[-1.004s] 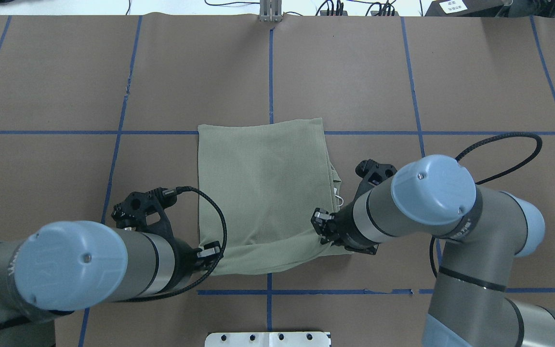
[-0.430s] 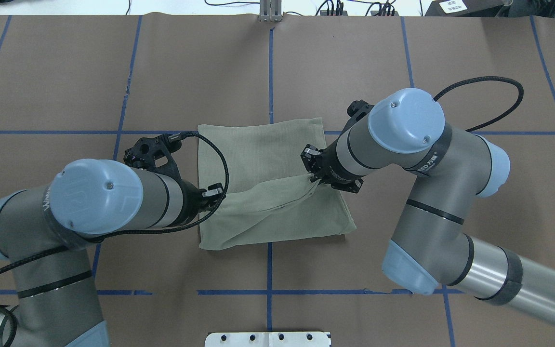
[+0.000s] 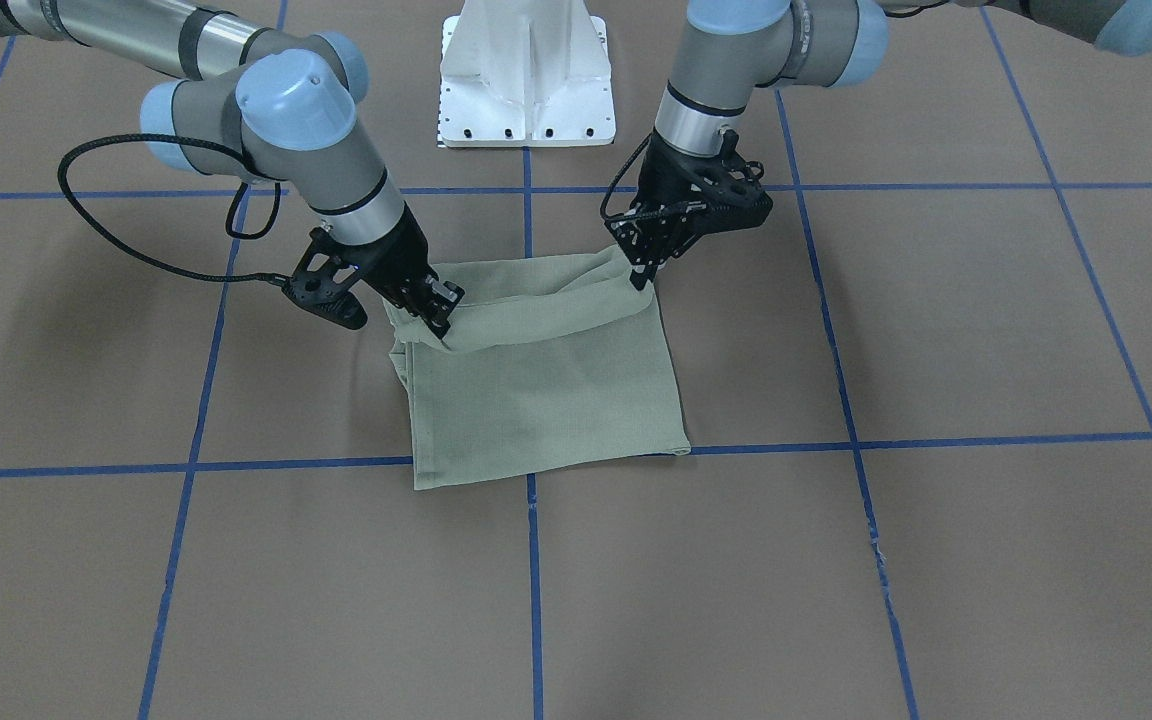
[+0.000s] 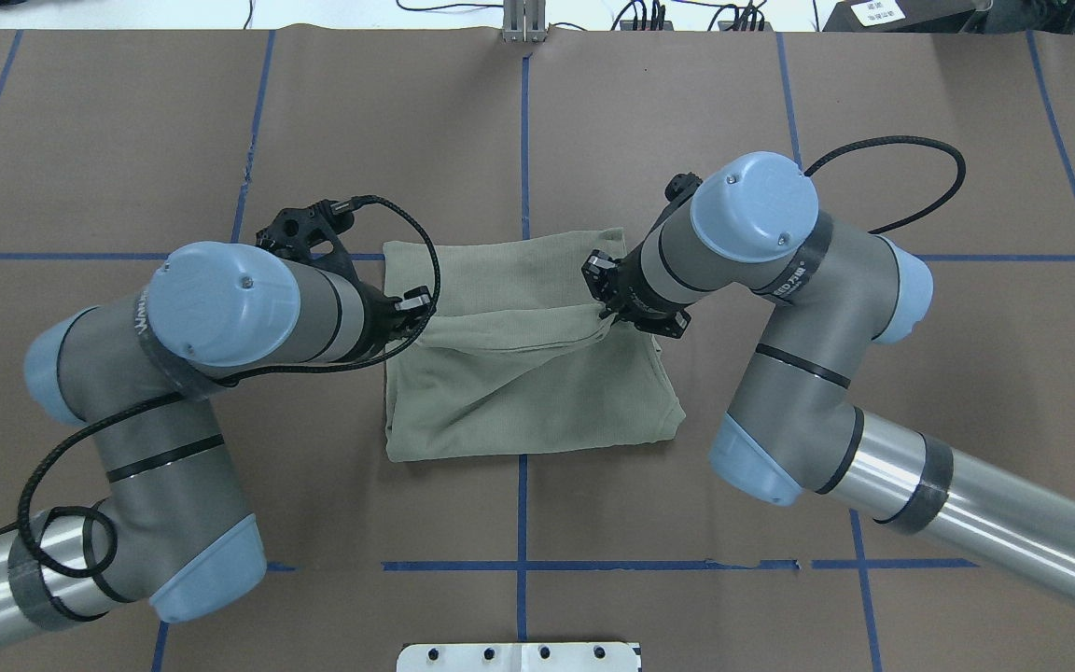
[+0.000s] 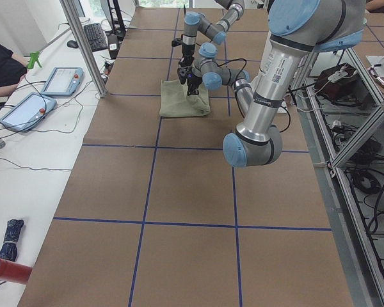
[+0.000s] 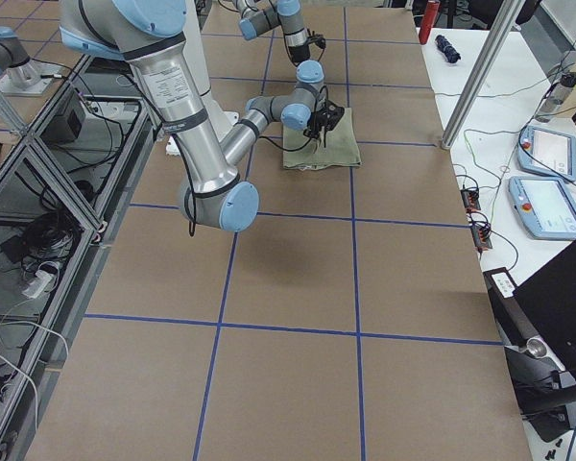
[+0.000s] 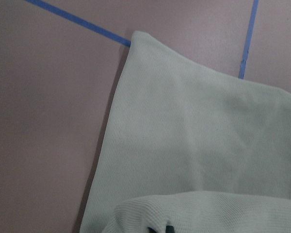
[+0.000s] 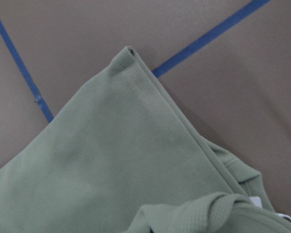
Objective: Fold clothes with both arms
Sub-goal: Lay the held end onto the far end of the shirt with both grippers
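The clothes (image 4: 519, 411) are one sage-green knit shirt, folded into a rough square in the middle of the table. My left gripper (image 4: 407, 317) is shut on its near left corner and my right gripper (image 4: 605, 313) on its near right corner. Both hold that edge raised over the middle of the shirt, so it sags between them. The front-facing view shows the left gripper (image 3: 642, 277) and the right gripper (image 3: 439, 322) pinching the lifted fold above the flat layer (image 3: 546, 410). Each wrist view looks down on the flat cloth (image 7: 184, 145) (image 8: 111, 165).
Blue tape lines (image 4: 521, 131) grid the brown table cover. The white base pedestal (image 3: 526, 70) stands at the robot's side. A white side table with tablets (image 5: 61, 80) (image 6: 552, 154) runs along the far edge, where a person's sleeve (image 5: 0, 64) shows.
Both grippers have carried the shirt's near edge away from the robot, from the near side to over its middle. The arms have stretched forward.
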Robot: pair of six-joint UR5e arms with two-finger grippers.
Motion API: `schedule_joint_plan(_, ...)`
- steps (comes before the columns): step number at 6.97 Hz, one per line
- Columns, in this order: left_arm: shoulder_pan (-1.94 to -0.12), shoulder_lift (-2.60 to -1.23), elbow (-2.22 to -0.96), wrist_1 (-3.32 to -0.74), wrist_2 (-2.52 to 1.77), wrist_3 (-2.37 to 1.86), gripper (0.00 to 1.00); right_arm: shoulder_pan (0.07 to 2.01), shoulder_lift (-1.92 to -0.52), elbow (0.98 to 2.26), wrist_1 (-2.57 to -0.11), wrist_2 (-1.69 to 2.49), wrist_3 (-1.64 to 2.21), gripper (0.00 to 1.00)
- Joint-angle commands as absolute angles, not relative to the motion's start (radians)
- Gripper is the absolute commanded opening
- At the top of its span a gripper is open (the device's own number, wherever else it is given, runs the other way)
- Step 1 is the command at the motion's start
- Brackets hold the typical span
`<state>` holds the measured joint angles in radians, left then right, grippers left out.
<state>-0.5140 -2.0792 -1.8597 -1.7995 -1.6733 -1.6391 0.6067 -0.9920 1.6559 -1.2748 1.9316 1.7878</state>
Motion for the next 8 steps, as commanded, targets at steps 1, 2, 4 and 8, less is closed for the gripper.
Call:
schedule_joint_plan(1,-0.541,-2.108,-1.763,-1.874,-1.672,-1.638,0.0,0.614,-0.95,1.583,-1.255,1.933,1.787,0.0)
schedule_joint_plan(2,-0.561,-2.114,-1.747,-1.875,-1.672,-1.638,0.0,0.62,-0.948,1.577,-1.255,1.933,1.787,0.0)
schedule_joint_plan(4,-0.648,-2.181,-1.637,-1.885,-1.672,-1.629,0.27,0.658,-0.896,1.484,-1.23,1.933,1.769,1.0)
schedule_joint_plan(8,-0.721,-2.188,-1.517,-1.982,-1.675,-1.485,1.0,0.742,-0.845,1.4,-1.224,1.994,1.697,1.0)
